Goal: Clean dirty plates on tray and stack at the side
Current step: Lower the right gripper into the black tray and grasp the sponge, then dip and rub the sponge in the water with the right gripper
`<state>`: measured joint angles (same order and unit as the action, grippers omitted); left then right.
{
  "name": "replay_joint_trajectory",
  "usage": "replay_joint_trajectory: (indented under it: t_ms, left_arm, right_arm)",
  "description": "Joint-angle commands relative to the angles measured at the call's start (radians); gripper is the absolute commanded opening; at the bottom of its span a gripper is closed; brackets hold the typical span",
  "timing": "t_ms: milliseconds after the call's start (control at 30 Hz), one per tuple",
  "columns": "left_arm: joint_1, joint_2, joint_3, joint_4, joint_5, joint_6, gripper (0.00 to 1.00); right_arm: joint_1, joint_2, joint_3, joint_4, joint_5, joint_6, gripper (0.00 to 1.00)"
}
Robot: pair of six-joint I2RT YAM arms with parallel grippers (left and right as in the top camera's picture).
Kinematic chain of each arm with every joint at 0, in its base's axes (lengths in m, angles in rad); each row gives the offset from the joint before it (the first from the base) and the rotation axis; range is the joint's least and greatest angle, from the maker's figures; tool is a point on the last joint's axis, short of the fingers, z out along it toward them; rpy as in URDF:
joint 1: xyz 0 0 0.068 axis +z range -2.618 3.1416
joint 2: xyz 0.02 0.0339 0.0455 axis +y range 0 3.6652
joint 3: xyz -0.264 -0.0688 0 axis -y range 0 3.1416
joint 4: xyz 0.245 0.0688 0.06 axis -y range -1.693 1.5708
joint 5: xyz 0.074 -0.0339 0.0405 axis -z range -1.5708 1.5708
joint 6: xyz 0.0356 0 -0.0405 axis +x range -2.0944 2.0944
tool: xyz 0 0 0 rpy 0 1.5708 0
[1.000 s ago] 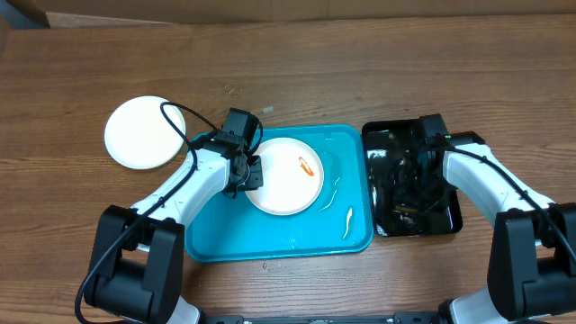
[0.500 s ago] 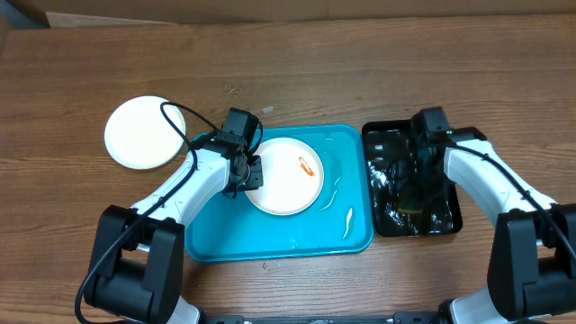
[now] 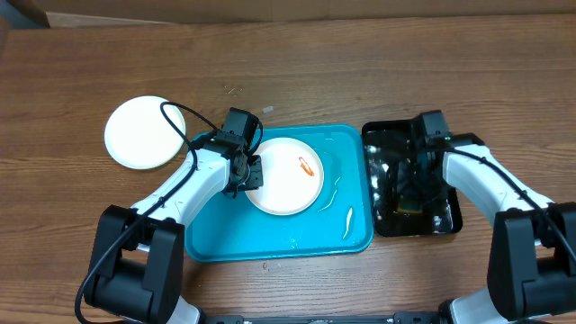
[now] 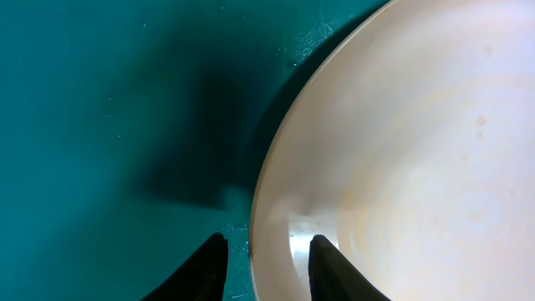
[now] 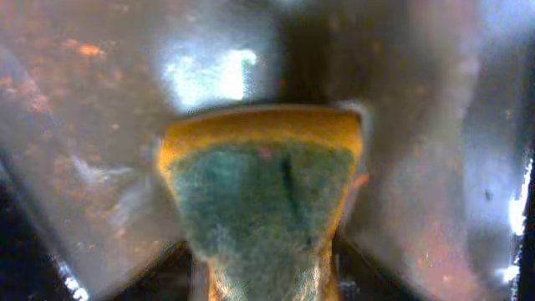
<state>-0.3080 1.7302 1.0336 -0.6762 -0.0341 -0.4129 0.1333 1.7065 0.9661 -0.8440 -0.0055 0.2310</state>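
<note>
A white plate (image 3: 283, 184) with an orange smear (image 3: 306, 166) lies in the turquoise tray (image 3: 225, 238). My left gripper (image 3: 254, 175) is part open at its left rim. In the left wrist view, one finger is over the tray floor (image 4: 100, 125) and the other is inside the plate (image 4: 401, 150), with the gripper (image 4: 268, 242) straddling the rim. A pale plate (image 3: 144, 132) lies on the table at the left; I cannot tell if another lies under it. My right gripper (image 3: 412, 191) is shut on a yellow-and-green sponge (image 5: 259, 176) low in the black tray.
The black tray (image 3: 450, 222) stands right of the turquoise tray, and its floor looks wet and shiny (image 5: 435, 167). Thin pale streaks (image 3: 346, 220) lie on the turquoise tray's right side. The table is brown wood (image 3: 360, 72).
My right gripper has shifted slightly inside the black tray with the sponge in it. The left gripper and the plate have not moved.
</note>
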Motion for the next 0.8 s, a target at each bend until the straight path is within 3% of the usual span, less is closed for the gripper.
replay_joint_trajectory:
  t_ms: [0, 33, 67, 133, 200, 400, 433, 467, 500, 533, 567, 600, 633, 700, 767]
  left_arm:
    - [-0.001, 0.011, -0.006, 0.002, 0.009, -0.003, 0.35]
    - [-0.001, 0.011, -0.006, 0.002, 0.009, -0.002, 0.35]
    - [-0.001, 0.011, -0.006, 0.002, 0.008, -0.002, 0.37]
    - [-0.001, 0.011, -0.006, 0.003, 0.008, -0.002, 0.38]
    - [-0.001, 0.011, -0.006, 0.002, 0.008, -0.002, 0.38]
    - [-0.001, 0.011, -0.006, 0.000, 0.008, -0.002, 0.39]
    - [-0.001, 0.011, -0.006, 0.000, 0.008, -0.002, 0.39]
    - [-0.001, 0.011, -0.006, 0.000, 0.008, -0.002, 0.39]
    - [-0.001, 0.011, -0.006, 0.000, 0.008, -0.002, 0.39]
    - [-0.001, 0.011, -0.006, 0.000, 0.008, -0.002, 0.41]
    - [-0.001, 0.011, -0.006, 0.002, 0.008, -0.002, 0.43]
    - [-0.001, 0.011, -0.006, 0.005, 0.004, -0.002, 0.46]
    - [-0.001, 0.011, -0.006, 0.010, -0.001, -0.002, 0.47]
    - [0.000, 0.011, -0.006, 0.021, -0.002, 0.009, 0.47]
    - [0.000, 0.011, -0.006, 0.024, -0.002, 0.014, 0.47]
  right_arm:
    - [0.003, -0.006, -0.017, 0.010, 0.012, 0.005, 0.11]
    - [0.003, -0.006, -0.016, 0.013, 0.012, 0.005, 0.11]
    - [0.003, -0.006, -0.012, 0.018, 0.013, -0.001, 0.19]
    - [0.001, -0.006, 0.009, 0.021, 0.013, -0.003, 0.63]
    - [0.000, -0.006, 0.034, 0.022, 0.013, -0.003, 0.70]
    - [0.000, -0.006, 0.040, 0.084, 0.013, -0.002, 0.69]
    - [0.000, -0.006, 0.038, 0.084, 0.013, -0.002, 0.64]
    - [0.000, -0.005, 0.033, 0.085, 0.013, -0.002, 0.49]
    - [0.000, -0.005, 0.028, 0.088, 0.013, -0.002, 0.26]
    - [0.000, -0.005, 0.020, 0.096, 0.013, -0.002, 0.18]
    - [0.000, -0.005, 0.014, 0.104, 0.012, -0.002, 0.18]
    - [0.000, -0.005, 0.009, 0.111, 0.012, -0.001, 0.25]
    - [0.000, -0.005, 0.008, 0.115, 0.011, 0.007, 0.38]
    - [0.000, -0.005, 0.011, 0.127, -0.008, 0.006, 0.53]
    - [0.000, -0.005, 0.031, 0.129, -0.017, 0.006, 0.58]
